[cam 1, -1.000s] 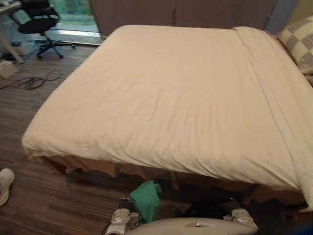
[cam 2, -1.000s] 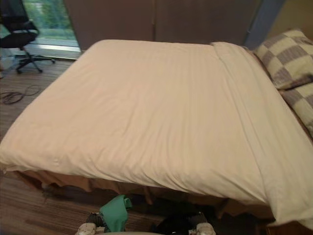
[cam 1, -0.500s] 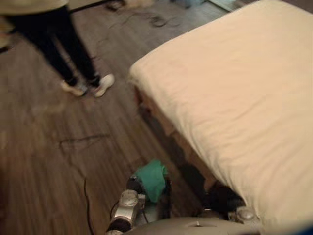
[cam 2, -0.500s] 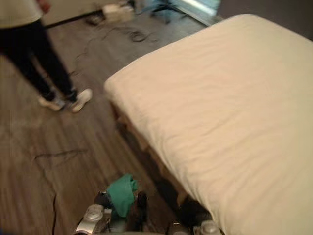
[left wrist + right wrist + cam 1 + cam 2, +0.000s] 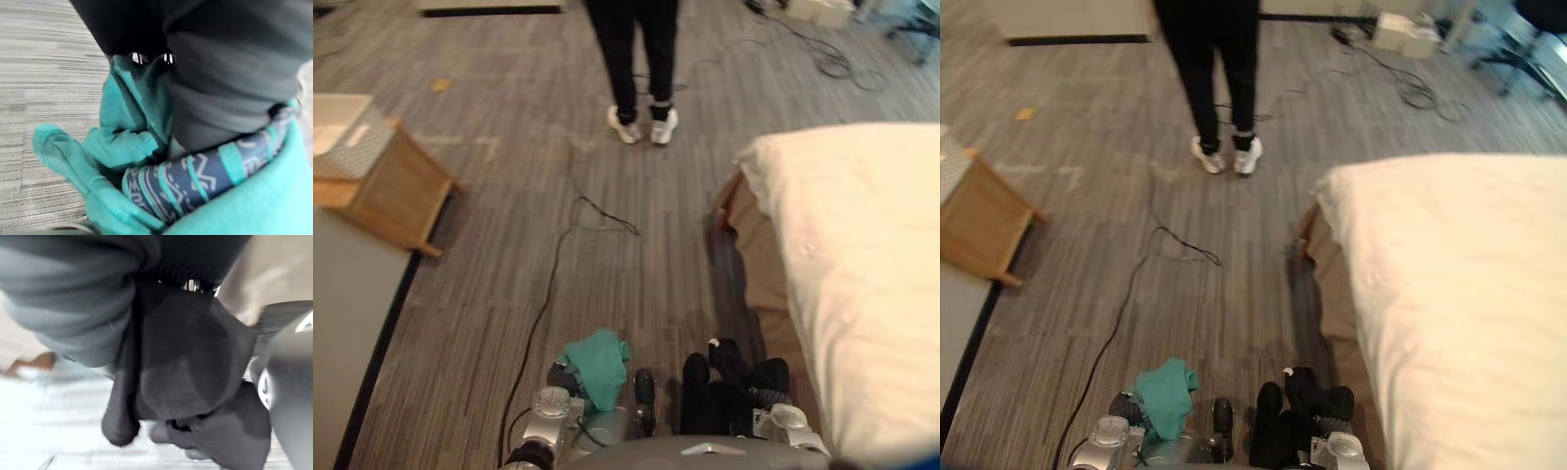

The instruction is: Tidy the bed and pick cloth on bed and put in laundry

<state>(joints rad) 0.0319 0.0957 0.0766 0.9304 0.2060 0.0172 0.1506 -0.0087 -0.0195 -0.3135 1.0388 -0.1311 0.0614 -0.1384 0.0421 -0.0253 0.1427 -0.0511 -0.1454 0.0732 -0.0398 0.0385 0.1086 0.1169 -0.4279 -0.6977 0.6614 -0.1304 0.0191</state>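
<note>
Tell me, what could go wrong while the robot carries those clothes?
The person stands straight ahead, so walking on might bump them. The green cloth and the black cloth hang loose and bunched, so one might slip and drop before reaching the laundry.

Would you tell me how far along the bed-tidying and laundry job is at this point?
Done, apparently: the cream duvet lies smooth, with no clothes on its visible part. In hand: the left hand grips a teal cloth, the right hand a black cloth. Left: dropping both in the laundry, somewhere past the person standing ahead.
</note>
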